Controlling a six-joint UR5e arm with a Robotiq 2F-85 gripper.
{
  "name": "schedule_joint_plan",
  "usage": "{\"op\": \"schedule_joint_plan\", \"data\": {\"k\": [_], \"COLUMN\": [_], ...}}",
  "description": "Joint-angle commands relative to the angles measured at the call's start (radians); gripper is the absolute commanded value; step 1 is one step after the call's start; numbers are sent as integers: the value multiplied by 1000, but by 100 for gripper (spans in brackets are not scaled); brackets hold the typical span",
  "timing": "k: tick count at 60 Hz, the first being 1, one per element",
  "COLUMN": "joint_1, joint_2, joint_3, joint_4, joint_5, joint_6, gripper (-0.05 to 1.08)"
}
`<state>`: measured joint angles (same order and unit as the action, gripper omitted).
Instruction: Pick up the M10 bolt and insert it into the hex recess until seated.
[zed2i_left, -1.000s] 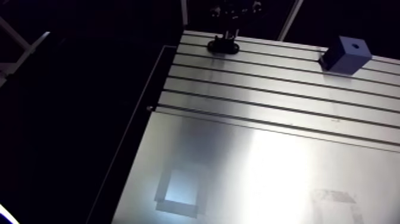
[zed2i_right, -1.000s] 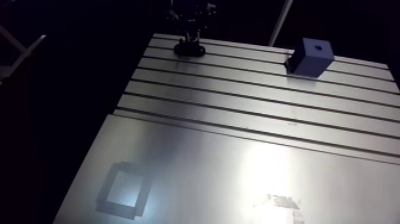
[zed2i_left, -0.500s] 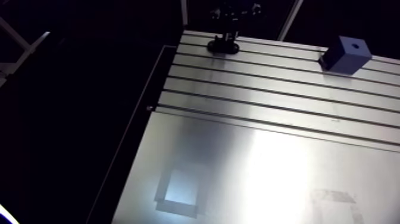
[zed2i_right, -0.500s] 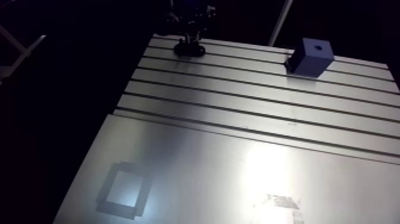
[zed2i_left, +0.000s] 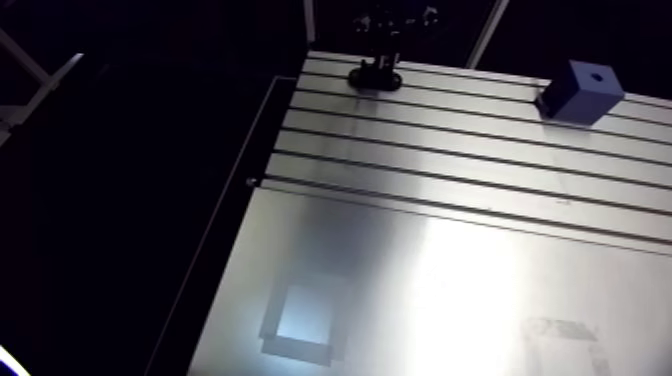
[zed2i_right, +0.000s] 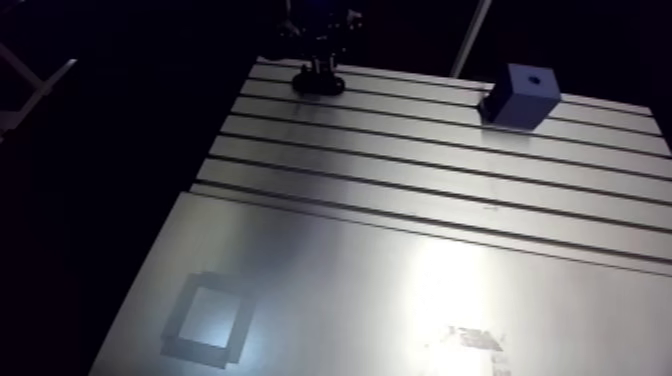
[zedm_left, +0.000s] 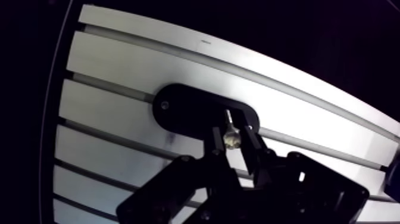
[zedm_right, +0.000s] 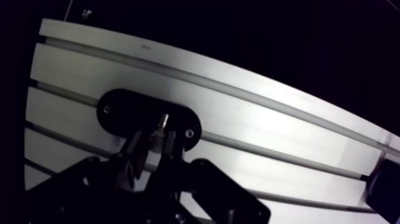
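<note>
While you hold the M10 bolt (zedm_left: 230, 137) pinched between the fingers of the gripper (zedm_left: 232, 146), just above the black oval plate (zedm_left: 184, 110): keep it plumb, lower slowly, align the flats. Plate's recess: hidden under the bolt. Blue block (zed2i_left: 580, 90), well beyond the plate: top hole dark, contents indiscernible

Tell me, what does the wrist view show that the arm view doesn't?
Only the wrist view: the bolt pinched in the gripper, and the screws in the black oval holder. Only the arm view: the blue block's top hole and a taped rectangle. Both: the holder, the gripper and the slotted table.
</note>
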<state>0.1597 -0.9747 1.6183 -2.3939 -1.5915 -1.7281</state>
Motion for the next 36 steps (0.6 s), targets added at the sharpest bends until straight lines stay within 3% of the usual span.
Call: {"op": "schedule_joint_plan", "data": {"k": [1,15,24,36], "joint_1": [0,0,-3,-8], "joint_2": [0,0,0,-15], "joint_3": [-1,-2,-2,-7], "joint_4": [0,1,1,3], "joint_5": [1,2,6,3], "joint_6": [0,0,3,3], "gripper": [70,74,86,89]}}
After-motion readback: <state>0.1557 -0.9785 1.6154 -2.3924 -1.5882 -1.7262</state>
